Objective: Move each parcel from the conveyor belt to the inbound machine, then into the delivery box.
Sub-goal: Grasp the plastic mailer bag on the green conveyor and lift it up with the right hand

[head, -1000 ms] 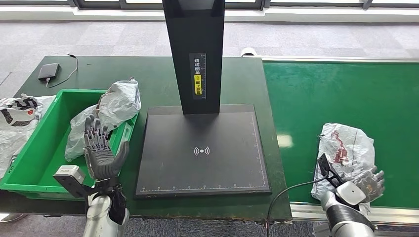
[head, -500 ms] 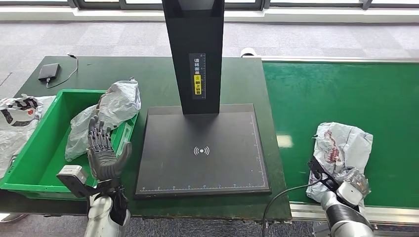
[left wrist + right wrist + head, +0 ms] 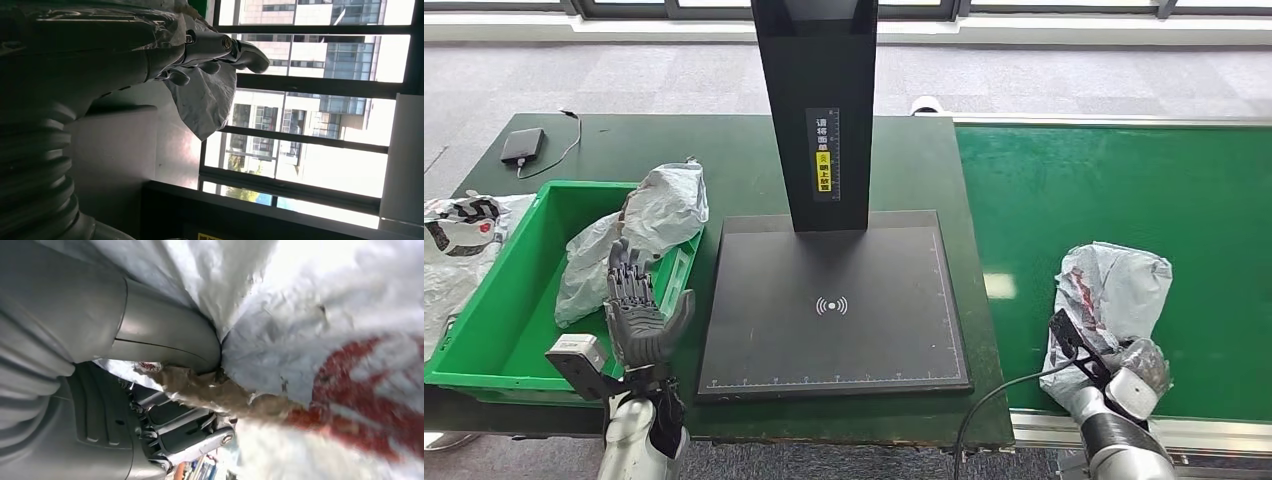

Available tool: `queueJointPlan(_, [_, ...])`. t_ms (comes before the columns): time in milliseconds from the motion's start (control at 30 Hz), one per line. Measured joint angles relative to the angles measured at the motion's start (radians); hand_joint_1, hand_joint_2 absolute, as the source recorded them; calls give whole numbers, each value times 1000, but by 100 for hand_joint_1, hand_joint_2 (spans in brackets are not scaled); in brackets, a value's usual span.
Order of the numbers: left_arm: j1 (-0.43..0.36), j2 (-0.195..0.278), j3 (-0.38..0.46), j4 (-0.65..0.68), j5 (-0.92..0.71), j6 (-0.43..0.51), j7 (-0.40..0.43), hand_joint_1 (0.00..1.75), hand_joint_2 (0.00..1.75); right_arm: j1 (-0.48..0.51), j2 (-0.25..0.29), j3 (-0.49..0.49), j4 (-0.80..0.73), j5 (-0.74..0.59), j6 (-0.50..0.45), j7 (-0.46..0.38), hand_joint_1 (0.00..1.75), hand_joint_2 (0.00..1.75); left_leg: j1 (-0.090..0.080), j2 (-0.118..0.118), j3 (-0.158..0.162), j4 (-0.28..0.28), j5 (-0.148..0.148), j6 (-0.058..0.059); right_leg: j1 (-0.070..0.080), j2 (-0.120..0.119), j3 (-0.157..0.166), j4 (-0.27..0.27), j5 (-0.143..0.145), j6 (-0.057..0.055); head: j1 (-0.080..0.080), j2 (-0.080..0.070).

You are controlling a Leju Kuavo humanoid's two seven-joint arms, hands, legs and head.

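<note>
Right hand (image 3: pixel 1146 365) grips near edge of crumpled white plastic parcel with red print (image 3: pixel 1114 290), on green conveyor belt (image 3: pixel 1124 180), near right. Flat black inbound machine platform (image 3: pixel 834 300) lies left of parcel. Left hand (image 3: pixel 639 315) empty, fingers spread, beside green plastic delivery box (image 3: pixel 494 300).

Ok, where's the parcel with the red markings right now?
In the head view the parcel with red markings lies on the green conveyor belt at the right, near its front edge, gripped by the right hand, right of the black inbound machine.
</note>
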Motion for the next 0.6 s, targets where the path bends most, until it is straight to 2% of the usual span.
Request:
queueJointPlan(100, [0,0,0,0,4,11,0,0,175,3,39,-3,-64,-1,-171,-98,175,175,0,1,0,0,0,0,0,1,0,0,0,0,0,0])
queueJointPlan(200, [0,0,0,0,7,18,0,0,175,15,99,-2,-190,-15,-272,-221,175,175,1,1,1,0,0,-1,1,1,0,0,0,0,0,0])
queueJointPlan(400, [0,0,0,3,2,19,0,0,175,97,250,57,-552,-152,-323,-449,175,175,2,2,1,0,0,-2,2,2,-1,1,-1,-1,0,0])
queueJointPlan(600, [0,0,0,6,0,18,0,0,175,138,328,91,-746,-166,-324,-466,175,175,2,1,1,0,0,-2,1,1,0,1,-1,-1,0,0])
